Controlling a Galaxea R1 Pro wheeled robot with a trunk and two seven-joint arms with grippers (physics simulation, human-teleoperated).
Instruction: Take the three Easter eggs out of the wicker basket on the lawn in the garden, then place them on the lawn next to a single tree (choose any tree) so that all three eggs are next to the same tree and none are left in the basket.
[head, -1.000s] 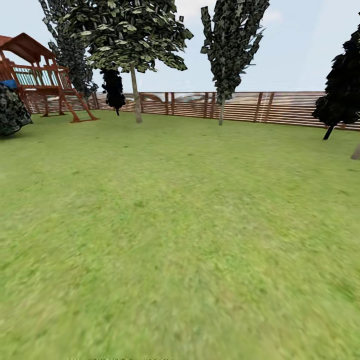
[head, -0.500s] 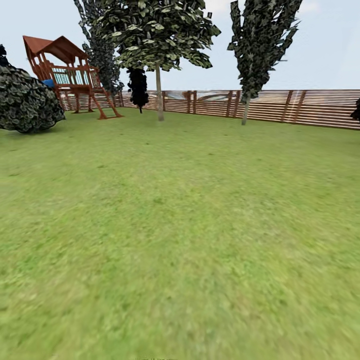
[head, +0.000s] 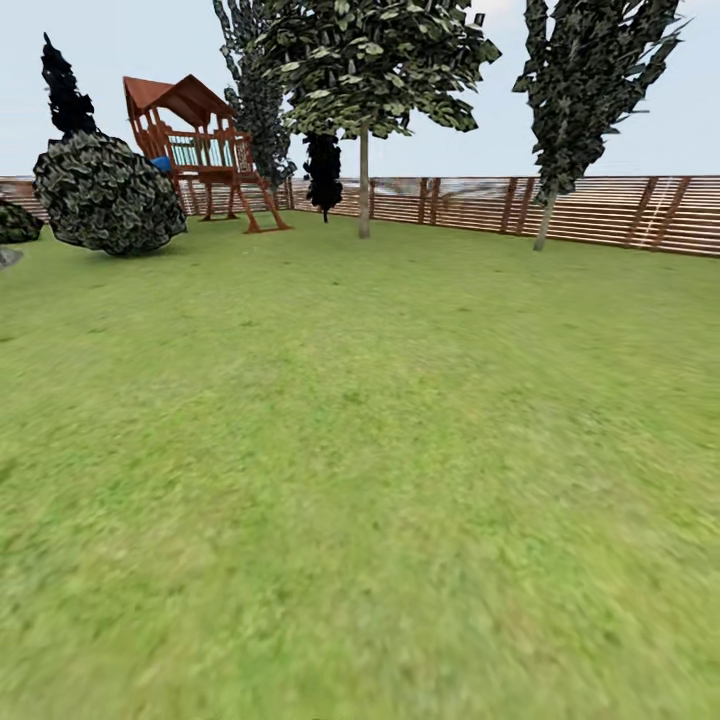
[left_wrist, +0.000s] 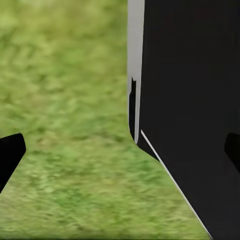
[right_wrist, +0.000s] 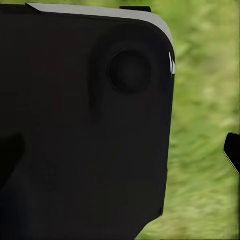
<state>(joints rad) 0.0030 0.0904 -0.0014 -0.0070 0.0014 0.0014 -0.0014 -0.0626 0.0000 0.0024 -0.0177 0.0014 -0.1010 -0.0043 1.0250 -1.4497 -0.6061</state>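
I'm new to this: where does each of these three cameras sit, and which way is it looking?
Head view: on the robot's head, facing forward across the lawn to a pale-trunked tree, a slat fence, a play tower and a round bush.
Left wrist view: near the left gripper, looking down at grass; dark fingertips at both edges, and a black robot panel.
Right wrist view: near the right gripper, looking onto a black robot panel, grass beside it.
Shared: all three show the green lawn.

Blurry matt lawn (head: 380, 480); slatted wooden fence (head: 600, 210) (brown).
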